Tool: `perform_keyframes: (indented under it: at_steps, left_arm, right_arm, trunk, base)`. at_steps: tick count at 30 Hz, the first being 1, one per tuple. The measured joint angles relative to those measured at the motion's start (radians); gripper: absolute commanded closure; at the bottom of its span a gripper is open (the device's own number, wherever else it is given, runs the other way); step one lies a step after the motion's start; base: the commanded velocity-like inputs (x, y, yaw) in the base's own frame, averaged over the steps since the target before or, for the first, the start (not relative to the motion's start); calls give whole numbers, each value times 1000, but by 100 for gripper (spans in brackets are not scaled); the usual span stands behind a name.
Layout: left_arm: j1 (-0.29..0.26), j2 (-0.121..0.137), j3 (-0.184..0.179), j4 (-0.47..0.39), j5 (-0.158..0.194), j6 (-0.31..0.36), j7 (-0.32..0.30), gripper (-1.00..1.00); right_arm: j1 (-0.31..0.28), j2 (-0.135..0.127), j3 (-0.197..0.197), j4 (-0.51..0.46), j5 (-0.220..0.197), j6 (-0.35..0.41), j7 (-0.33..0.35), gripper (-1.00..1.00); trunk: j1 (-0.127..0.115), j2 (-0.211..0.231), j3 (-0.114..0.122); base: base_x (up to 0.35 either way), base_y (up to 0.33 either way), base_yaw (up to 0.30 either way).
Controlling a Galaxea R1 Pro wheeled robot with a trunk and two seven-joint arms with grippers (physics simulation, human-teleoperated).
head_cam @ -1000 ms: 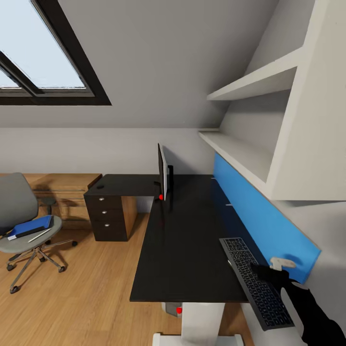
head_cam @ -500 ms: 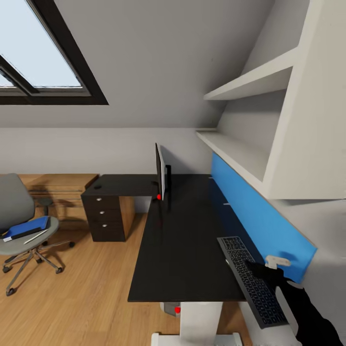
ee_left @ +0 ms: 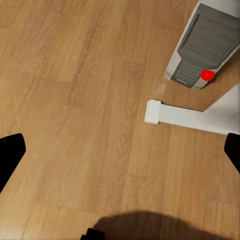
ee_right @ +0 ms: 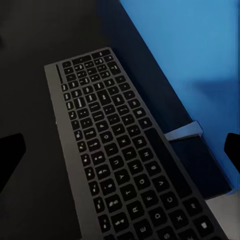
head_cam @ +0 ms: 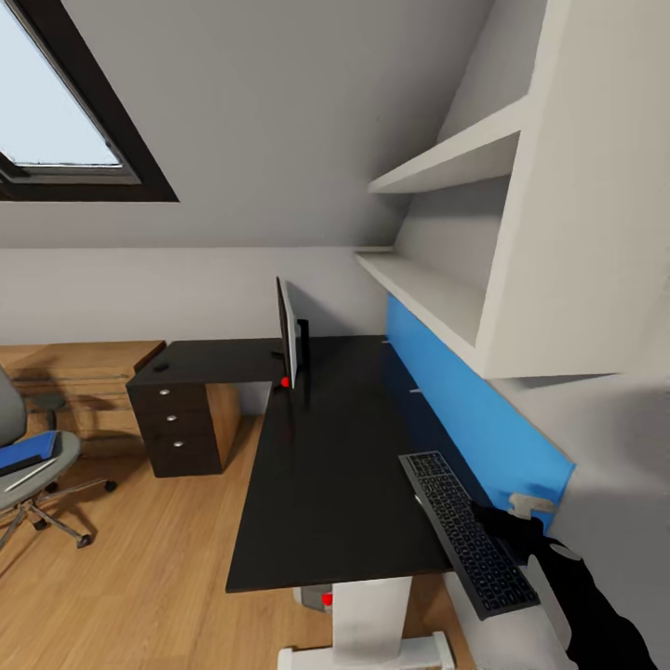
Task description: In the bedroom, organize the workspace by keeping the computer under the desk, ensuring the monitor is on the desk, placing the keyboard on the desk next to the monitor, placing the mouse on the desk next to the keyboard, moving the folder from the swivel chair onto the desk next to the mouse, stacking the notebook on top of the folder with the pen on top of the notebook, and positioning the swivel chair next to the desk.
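Looks early days to me. Counting two items as done: can see the monitor (head_cam: 288, 330) standing edge-on at the far inner corner of the desk (head_cam: 326, 465), and can spot the computer (ee_left: 205, 45) on the floor under the near end, just beside the white desk leg (ee_left: 185, 117).

Keyboard next. Found the keyboard (head_cam: 465, 530) on the near right part of the desk, close along the blue wall panel (head_cam: 465, 409), near end poking out past the desk edge. Well apart from the monitor, so calling that one not finished.

Right gripper (ee_right: 120, 155) hovering over the keys with fingers spread wide, nothing clamped as far as can be told. Left gripper (ee_left: 120, 150) hanging low over the wooden floor, also wide open and empty.

Over at the far left: swivel chair (head_cam: 19, 437) parked well away from the desk, with the folder (head_cam: 23, 454) lying on the seat and the pen (head_cam: 28, 475) resting beside it.

So, left by my guess: sliding the keyboard up by the monitor, sorting the mouse, moving the folder, stacking notebook and pen, rolling the chair over. Most of the job, basically.
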Motion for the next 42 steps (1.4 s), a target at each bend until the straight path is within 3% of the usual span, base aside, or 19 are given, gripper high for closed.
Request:
perform_keyframes:
  at_steps: [31, 42]
  left_arm:
    - [0, 0, 0, 0, 0, 0, -2, -100]
    - [0, 0, 0, 0, 0, 0, -2, -100]
  right_arm:
    - [0, 1, 2, 0, 4, -21, 4, -100]
    - [0, 0, 6, 8, 9, -22, 7, -100]
  trunk:
    - [0, 0, -10]
    - [0, 0, -10]
  base:
    - [1, 0, -76]
    - [166, 0, -4]
